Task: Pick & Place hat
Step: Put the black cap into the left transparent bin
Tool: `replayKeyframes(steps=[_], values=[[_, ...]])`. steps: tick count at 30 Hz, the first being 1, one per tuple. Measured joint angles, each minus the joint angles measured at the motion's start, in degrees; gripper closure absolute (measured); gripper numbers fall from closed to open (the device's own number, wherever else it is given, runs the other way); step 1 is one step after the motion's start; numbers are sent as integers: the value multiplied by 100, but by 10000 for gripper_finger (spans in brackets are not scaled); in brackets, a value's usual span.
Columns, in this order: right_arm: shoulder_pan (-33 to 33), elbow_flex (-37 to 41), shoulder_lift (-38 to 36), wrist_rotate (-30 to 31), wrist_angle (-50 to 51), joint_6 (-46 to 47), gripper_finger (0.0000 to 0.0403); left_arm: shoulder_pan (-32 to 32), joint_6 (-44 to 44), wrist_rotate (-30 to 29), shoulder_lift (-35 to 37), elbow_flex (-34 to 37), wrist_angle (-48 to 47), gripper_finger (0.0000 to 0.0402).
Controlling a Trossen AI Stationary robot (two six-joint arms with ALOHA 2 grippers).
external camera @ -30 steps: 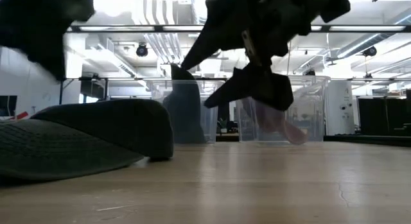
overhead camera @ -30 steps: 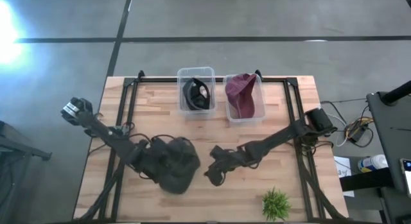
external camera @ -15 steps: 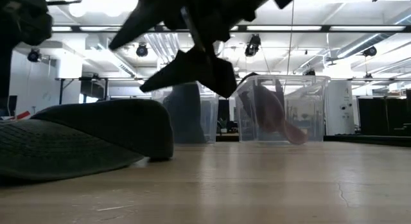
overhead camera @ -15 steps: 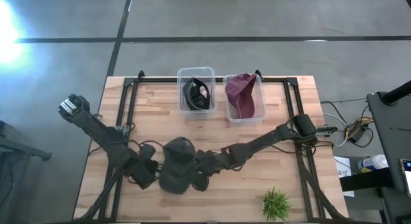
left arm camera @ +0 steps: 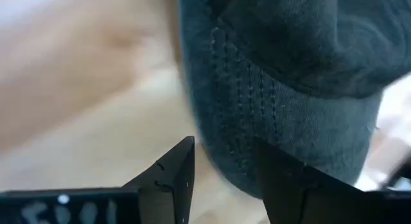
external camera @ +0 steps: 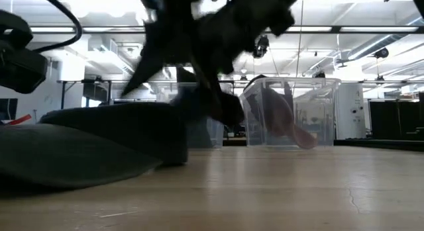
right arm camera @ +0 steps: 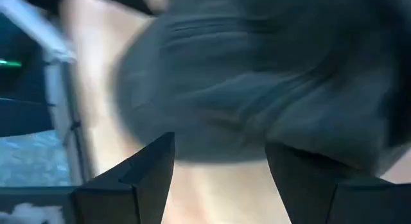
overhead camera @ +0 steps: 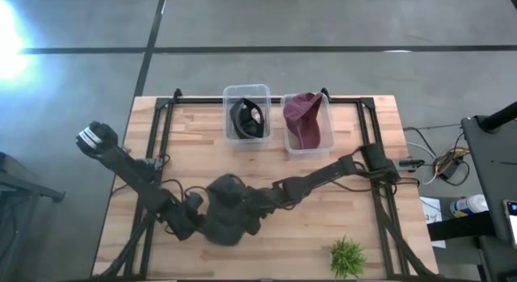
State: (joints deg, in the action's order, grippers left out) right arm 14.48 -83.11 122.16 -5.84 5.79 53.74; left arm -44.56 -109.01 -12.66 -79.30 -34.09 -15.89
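A dark grey cap (overhead camera: 229,208) lies on the wooden table near its near edge, resting on its brim and lower rim (external camera: 93,141). My left gripper (overhead camera: 192,222) is open at the cap's left side; in the left wrist view its open fingers (left arm camera: 225,185) stand at the stitched brim (left arm camera: 257,121). My right gripper (overhead camera: 253,216) is open at the cap's right side, low over the table (external camera: 205,105). In the right wrist view its fingers (right arm camera: 218,179) stand on either side of the crown (right arm camera: 257,76). My left gripper has the brim's edge (left arm camera: 241,176) reaching in between its open fingers, steeply down from the table's left; I cannot tell whether a finger touches it. My right gripper faces the crown slanting down from the table's right; I cannot tell whether it touches.
Two clear bins stand at the far edge: the left one (overhead camera: 246,112) holds a dark hat, the right one (overhead camera: 306,120) a maroon hat. A small green plant (overhead camera: 347,256) stands at the near right. Bare wood lies between the bins and the cap.
My right gripper has swept toward the table's left and come down to the cap's right side. My left gripper has drawn back off the cap toward the near edge and lowered to the brim. The cap has stayed on the table.
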Motion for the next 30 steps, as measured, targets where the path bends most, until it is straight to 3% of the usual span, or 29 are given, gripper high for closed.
replayKeyframes(steps=[8, 12, 16, 20, 25, 27, 30], values=[[-543, 8, -18, 166, 226, -347, 165, 51, 458, -536, -795, -266, 1221, 254], [-678, 7, -390, 320, 651, -595, 165, 197, 888, -632, -1140, -641, 1393, 254], [-645, 14, -793, 700, 1507, -717, 165, 255, 1768, -654, -1046, -1075, 1340, 254], [-390, 244, -1181, 881, 1885, 145, 165, 309, 2680, -984, -558, -1608, 143, 255], [188, 999, -1304, 885, 617, 2032, 165, 465, 3303, -2226, 31, -2247, -2698, 255], [410, 1194, -1254, 877, -194, 2597, 165, 648, 3616, -2286, 211, -2241, -3280, 255], [653, 1254, -967, 818, -977, 3171, 165, 964, 4341, -2013, 414, -1899, -3313, 255]])
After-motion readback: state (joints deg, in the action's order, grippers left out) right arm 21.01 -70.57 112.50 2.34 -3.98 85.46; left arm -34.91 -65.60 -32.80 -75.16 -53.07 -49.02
